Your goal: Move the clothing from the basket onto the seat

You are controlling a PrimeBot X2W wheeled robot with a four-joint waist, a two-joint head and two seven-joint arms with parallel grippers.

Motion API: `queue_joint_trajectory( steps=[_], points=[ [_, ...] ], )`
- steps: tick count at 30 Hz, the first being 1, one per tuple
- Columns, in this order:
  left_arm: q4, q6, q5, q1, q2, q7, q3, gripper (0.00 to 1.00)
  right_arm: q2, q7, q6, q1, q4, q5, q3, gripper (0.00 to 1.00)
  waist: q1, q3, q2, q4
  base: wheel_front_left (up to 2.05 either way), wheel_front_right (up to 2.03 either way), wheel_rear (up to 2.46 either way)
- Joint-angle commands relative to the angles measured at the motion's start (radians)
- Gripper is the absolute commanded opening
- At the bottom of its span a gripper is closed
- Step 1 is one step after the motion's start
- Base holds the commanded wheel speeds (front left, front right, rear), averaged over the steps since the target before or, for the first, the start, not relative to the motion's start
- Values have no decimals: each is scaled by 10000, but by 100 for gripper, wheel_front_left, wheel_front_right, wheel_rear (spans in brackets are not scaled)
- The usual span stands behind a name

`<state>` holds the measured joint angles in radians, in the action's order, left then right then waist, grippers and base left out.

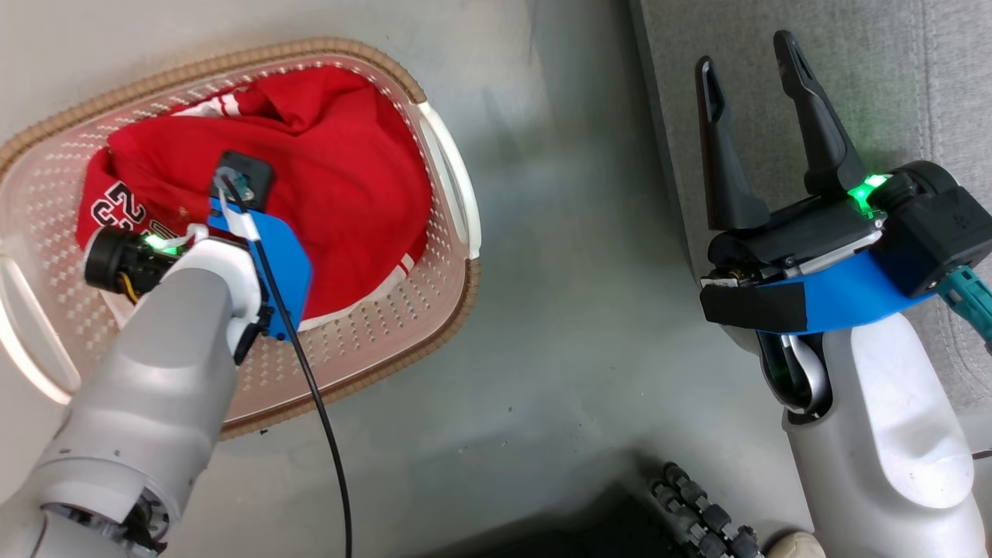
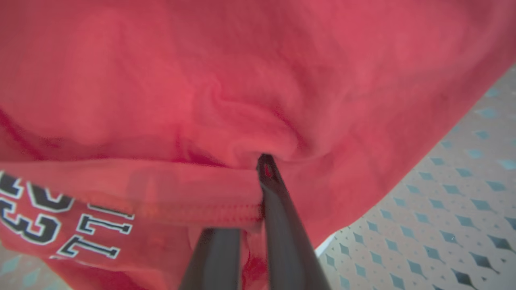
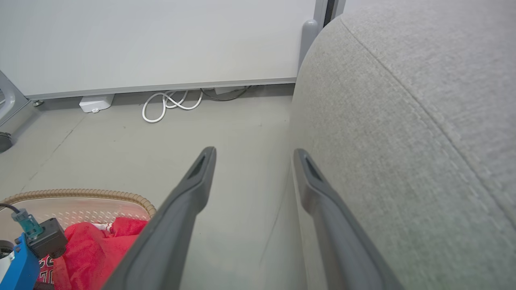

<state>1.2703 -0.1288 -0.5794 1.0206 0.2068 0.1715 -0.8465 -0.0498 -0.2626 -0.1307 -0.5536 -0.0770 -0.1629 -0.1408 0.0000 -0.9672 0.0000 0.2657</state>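
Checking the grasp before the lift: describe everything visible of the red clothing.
The clothing is bright red soft fabric, crumpled in a heap inside the basket, covering most of its floor. White-outlined dark numerals and white stripes show at its edges. The left hand presses into it, its fingers closed around a stitched hem fold.

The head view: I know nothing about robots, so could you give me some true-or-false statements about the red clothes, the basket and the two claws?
1. The clothing lies in the basket. True.
2. The right gripper holds a garment. False: it is open and empty, near the seat.
3. The left gripper is closed on red fabric. True.
4. The basket stands on the seat. False: it stands on the floor beside it.
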Motion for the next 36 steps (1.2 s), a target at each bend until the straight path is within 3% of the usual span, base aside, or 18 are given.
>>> queue_joint_trajectory(
  steps=[1, 19, 28, 36],
  points=[
    [-149, -13, -40, -51, -29, -156, -68, 0, -9, -35, -1, -85, -39, -17, 10, 100, 0, 156, 0, -58, 0, 0, 0],
    [-1955, -18, -1523, -1472, -399, -2374, -1691, 0, -15, -35, -1, 960, -819, 682, 303, 100, 0, 3166, 0, -1055, 0, 0, 0],
    [-2381, -18, -2469, -1993, -404, -3871, -2033, 0, -13, -35, -1, 1865, -1180, 1004, 497, 100, 0, 5021, 0, -1473, 0, 0, 0],
    [-2842, -18, -2984, -2301, -244, -4346, -1913, 0, -20, -35, -1, 2710, -1457, 1094, 530, 100, 0, 6534, 0, -1732, 0, 0, 0]
  ],
)
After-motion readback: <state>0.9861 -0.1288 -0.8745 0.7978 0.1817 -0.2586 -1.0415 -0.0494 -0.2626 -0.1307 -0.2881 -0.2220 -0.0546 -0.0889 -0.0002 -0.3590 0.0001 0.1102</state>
